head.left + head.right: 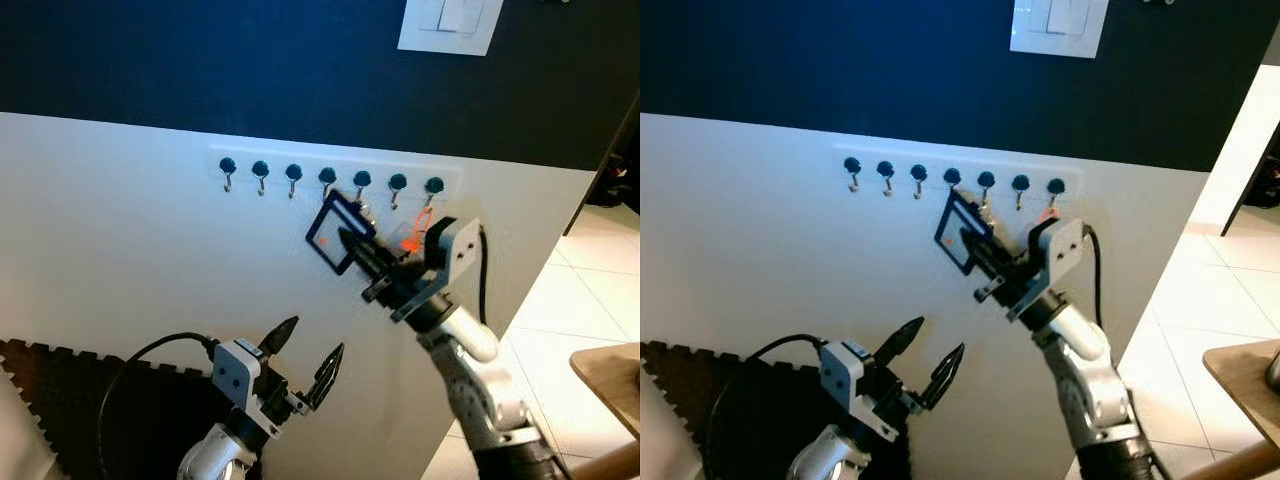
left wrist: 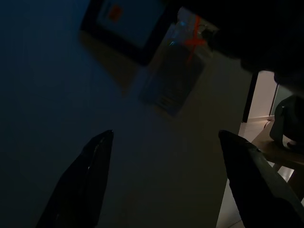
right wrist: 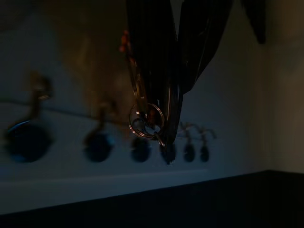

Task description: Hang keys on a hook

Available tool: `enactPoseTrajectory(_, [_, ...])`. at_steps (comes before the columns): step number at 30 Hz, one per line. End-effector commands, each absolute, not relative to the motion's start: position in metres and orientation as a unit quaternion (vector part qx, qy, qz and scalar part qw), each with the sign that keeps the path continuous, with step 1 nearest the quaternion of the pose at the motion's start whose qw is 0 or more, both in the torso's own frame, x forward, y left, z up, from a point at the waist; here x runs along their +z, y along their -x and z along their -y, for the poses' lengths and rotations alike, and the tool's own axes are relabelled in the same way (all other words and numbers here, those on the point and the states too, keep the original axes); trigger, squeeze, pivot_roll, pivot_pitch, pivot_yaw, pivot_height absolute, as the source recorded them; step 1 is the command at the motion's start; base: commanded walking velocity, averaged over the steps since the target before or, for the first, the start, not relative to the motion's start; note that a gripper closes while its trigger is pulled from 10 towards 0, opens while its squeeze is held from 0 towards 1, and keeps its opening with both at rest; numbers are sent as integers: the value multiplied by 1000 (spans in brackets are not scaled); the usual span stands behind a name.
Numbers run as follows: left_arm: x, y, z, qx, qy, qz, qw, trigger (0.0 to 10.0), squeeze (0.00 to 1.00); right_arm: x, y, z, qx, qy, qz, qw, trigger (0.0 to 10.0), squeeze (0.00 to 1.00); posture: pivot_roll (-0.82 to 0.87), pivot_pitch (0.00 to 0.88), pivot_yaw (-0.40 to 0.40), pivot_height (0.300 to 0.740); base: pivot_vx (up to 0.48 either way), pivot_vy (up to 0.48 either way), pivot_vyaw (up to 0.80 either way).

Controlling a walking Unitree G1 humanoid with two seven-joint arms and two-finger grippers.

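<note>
Against the white lower wall, under a dark blue band, a white rail [image 1: 335,165] carries seven small metal hooks with dark round caps. Raised just below the fifth hook from the left [image 1: 361,184], the right gripper [image 1: 358,246] has its long black fingers pressed together on a bunch of keys [image 3: 145,118]: a silver split ring and a black-framed square fob [image 1: 337,232] tilted against the wall. From the right wrist, the ring sits at the fingertips, close under the hook row, but whether it has caught a hook I cannot tell. Judging by this, the carry is done; threading the ring and letting go remain. Lower down, the left gripper [image 1: 305,352] idles with fingers spread apart, holding nothing.
</note>
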State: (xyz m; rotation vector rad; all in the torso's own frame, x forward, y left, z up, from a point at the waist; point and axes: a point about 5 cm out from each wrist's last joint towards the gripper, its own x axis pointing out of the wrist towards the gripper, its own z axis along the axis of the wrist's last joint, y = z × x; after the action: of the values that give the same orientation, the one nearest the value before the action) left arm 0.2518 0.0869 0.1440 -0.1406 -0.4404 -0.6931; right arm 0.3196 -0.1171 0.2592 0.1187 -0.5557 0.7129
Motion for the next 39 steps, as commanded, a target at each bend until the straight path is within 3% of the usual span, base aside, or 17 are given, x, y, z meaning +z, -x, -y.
enactPoseTrajectory(1, [143,-249,-86,-345,57,208,913,10000,0,261,-323,122,350,-63,262,897,10000,0,47,76,-72,740,0,0,0])
enactPoseTrajectory(26, [142,-250,-86,-345,42,198,916,10000,0,268,-330,158,348,-97,238,901,10000,0,54,69,-66,740,0,0,0])
enactPoseTrajectory(39, [141,-250,-86,-345,36,195,917,10000,0,239,-316,143,413,-89,172,890,10000,0,57,68,-64,740,0,0,0])
